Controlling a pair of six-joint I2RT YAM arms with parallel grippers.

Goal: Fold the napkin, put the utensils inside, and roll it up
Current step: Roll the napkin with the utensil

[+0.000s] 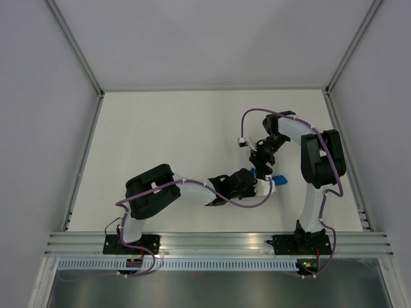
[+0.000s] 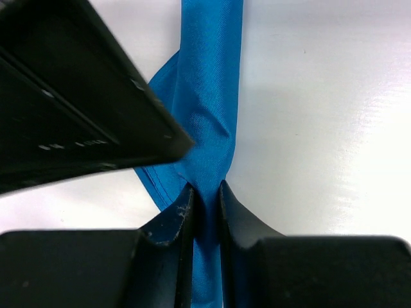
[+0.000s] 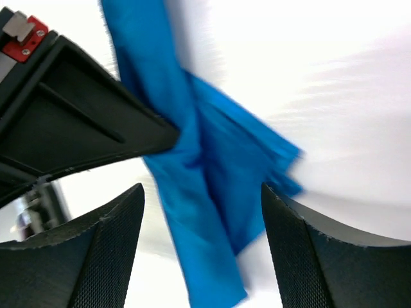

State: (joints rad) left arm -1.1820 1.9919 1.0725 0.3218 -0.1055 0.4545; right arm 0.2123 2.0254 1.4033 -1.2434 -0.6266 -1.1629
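The napkin (image 1: pixel 277 181) is bunched into a long narrow bright-blue strip, mostly hidden under both grippers in the top view. My left gripper (image 2: pixel 205 187) is shut on the napkin (image 2: pixel 209 96), pinching the strip between its dark fingertips. My right gripper (image 3: pixel 202 192) stands open over the napkin (image 3: pixel 212 192), its fingers (image 3: pixel 109 250) wide apart on either side and not touching the cloth. In the top view the left gripper (image 1: pixel 260 186) and right gripper (image 1: pixel 262 165) meet right of the table's middle. The utensils are out of view.
The white table (image 1: pixel 180 141) is bounded by metal rails at the left (image 1: pixel 83 160) and right (image 1: pixel 347 160) and an aluminium frame (image 1: pixel 218 242) at the near edge. The right arm's black body (image 2: pixel 64 96) fills the upper left of the left wrist view.
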